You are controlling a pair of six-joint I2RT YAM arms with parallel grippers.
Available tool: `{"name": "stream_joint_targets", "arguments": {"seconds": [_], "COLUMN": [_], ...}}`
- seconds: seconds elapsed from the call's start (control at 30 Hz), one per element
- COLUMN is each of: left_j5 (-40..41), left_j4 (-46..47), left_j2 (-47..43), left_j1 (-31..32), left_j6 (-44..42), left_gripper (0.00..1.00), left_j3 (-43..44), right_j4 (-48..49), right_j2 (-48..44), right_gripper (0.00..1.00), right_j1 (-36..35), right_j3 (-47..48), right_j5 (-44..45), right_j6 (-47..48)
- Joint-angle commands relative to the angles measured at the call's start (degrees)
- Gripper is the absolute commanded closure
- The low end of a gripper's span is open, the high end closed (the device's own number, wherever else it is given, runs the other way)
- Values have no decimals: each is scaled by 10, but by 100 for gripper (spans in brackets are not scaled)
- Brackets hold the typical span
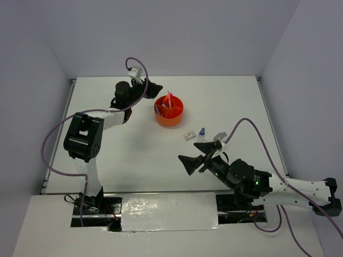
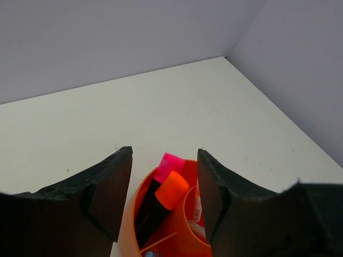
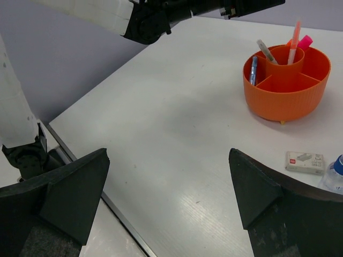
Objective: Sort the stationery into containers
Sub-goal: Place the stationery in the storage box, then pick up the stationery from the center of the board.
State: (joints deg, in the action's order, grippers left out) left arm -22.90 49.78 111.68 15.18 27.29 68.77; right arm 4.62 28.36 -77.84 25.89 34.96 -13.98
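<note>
Left pincer (image 2: 164,154) hangs spread over the orange tub (image 2: 130,230), two highlighters (image 2: 170,190) standing inside just beneath it

One tub (image 1: 169,112) is holding two highlighters (image 2: 171,191) and three pens (image 3: 293,43); one eraser (image 1: 188,135) and one bottle (image 1: 201,134) are sitting outside.

tub (image 1: 169,121): bright orange | pink-tip highlighter (image 2: 167,163): black body | orange-tip highlighter (image 2: 171,191): black too | eraser (image 3: 305,161): white, red label | bottle (image 3: 334,176): blue cap | table (image 1: 134,155): plain white

Orange tub (image 3: 278,104) holds pink pen (image 3: 293,40); eraser (image 3: 304,161) beside bottle (image 3: 335,175).
</note>
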Motion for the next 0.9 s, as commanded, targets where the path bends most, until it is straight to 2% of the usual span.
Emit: {"name": "stream_joint_targets", "arguments": {"seconds": [0.0, 0.13, 0.17, 0.2, 0.23, 0.27, 0.3, 0.37, 0.43, 0.47, 0.53, 0.57, 0.67, 0.87], "left_j5": [-14, 7, 25, 36, 43, 50, 78, 108, 162, 198, 225, 226, 217, 189], "left_j4": [51, 25, 17, 5, -14, -28, -49, -136, -226, -321, -416, -480, -562, -682], "left_j2": [-6, -30, -55, -71, -89, -131, -152, -223, -269, -314, -358, -400, -494, -668], "left_j1": [-2, -8, -9, -10, -12, -12, -13, -12, -12, -12, -13, -13, -11, -9], "left_j6": [3, 25, 41, 50, 56, 65, 67, 79, 88, 101, 120, 128, 131, 87], "left_gripper": [36, 27, 21, 1, 1, 1, 1, 1, 1, 1, 1, 1, 1, 1], "left_j3": [-4, -14, -20, -27, -35, -55, -64, -81, -84, -84, -87, -94, -137, -195], "right_j4": [6, -19, -31, -58, -73, -87, -104, -122, -143, -158, -167, -172, -169, -141], "right_j2": [-8, 13, 21, 32, 42, 68, 80, 120, 170, 188, 237, 253, 305, 364], "right_gripper": [0, 0, 0, 0, 0, 0, 0, 0, 0, 0, 0, 0, 0, 2], "right_j1": [0, 19, 33, 52, 78, 141, 169, 237, 266, 289, 310, 333, 364, 401], "right_j3": [14, 25, 32, 48, 58, 67, 79, 92, 122, 132, 159, 166, 184, 193], "right_j5": [20, 68, 73, 60, 41, 14, -40, -73, -83, -83, -81, -83, -96, -99], "right_j6": [10, -24, -36, -48, -60, -88, -97, -115, -120, -119, -116, -114, -109, -76]}}
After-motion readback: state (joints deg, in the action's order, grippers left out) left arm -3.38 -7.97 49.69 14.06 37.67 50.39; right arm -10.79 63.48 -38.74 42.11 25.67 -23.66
